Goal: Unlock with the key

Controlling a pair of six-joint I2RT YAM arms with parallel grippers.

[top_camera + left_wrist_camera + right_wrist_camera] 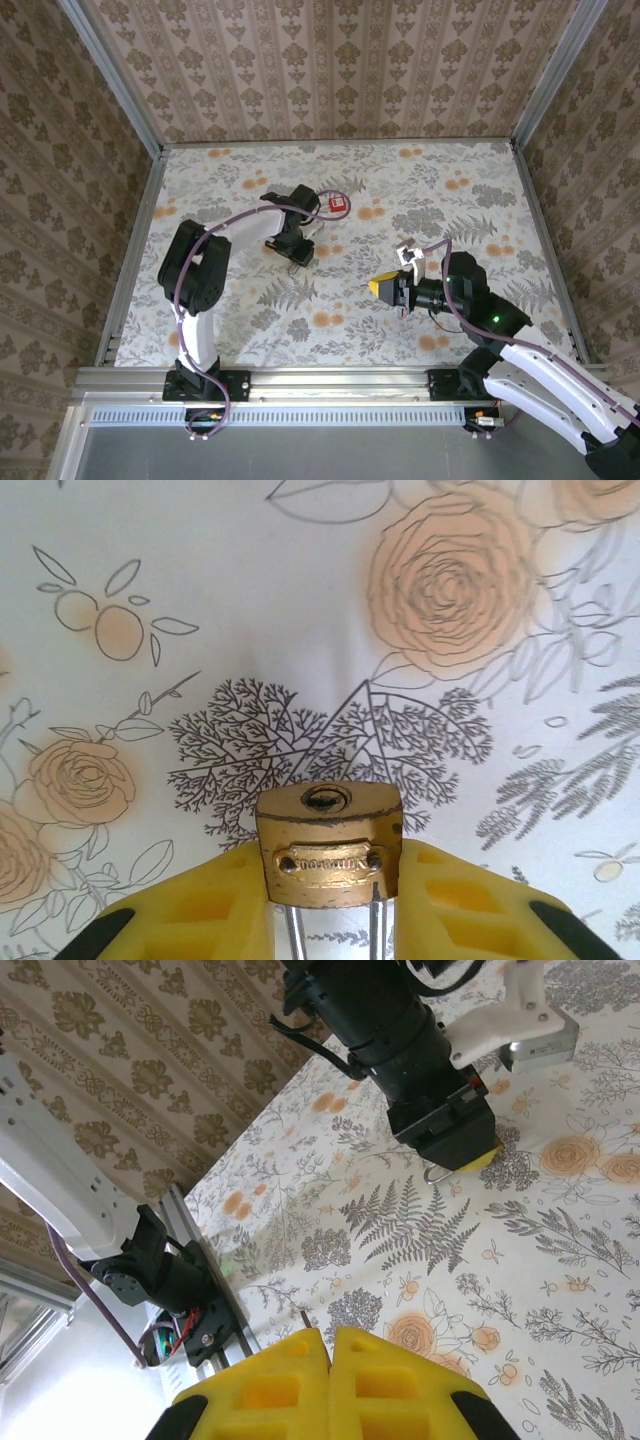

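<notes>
A worn brass padlock [328, 845] sits between the yellow fingers [200, 910] of my left gripper [330, 858], which is part open. Its keyhole [325, 798] faces away from the wrist and its steel shackle [295, 932] points back between the fingers. In the top view this left gripper [300, 252] hangs low over the middle of the table. My right gripper [330, 1338] is shut on the key, of which a thin metal tip [306, 1318] pokes out. The right gripper [378, 287] points left toward the left gripper [462, 1150], with a gap of tablecloth between them.
A small red object [338, 205] lies on the floral cloth just behind the left gripper. An aluminium rail [330, 380] runs along the near edge and patterned walls [330, 70] enclose the table on three sides. The left arm's base [170, 1280] stands by the rail.
</notes>
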